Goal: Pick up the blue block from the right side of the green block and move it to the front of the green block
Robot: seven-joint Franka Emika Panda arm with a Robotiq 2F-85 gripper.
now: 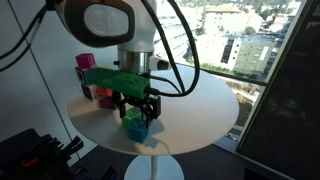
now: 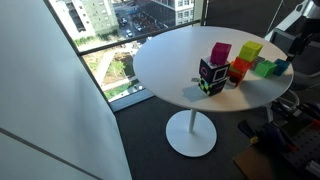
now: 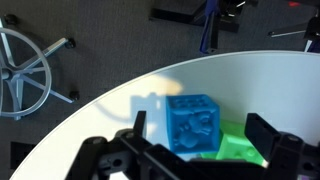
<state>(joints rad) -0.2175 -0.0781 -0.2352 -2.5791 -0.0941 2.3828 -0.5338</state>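
In the wrist view the blue block point(image 3: 193, 125) sits on the white round table point(image 3: 110, 115), touching the green block point(image 3: 242, 146) on its right. My gripper point(image 3: 200, 130) is open, with one finger on each side of the two blocks and gaps to both. In an exterior view the gripper point(image 1: 140, 106) hangs low over the blue block point(image 1: 137, 129) and the green block point(image 1: 130, 117) near the table's front edge. In an exterior view the green block point(image 2: 265, 68) and a bit of blue point(image 2: 284, 66) show at the table's right edge.
Other blocks stand on the table: a black patterned cube point(image 2: 211, 76), a magenta one point(image 2: 220, 52), a yellow-green one point(image 2: 250, 50) and an orange one point(image 2: 238, 70). A chair base point(image 3: 25, 70) stands on the floor. Large windows lie beyond the table.
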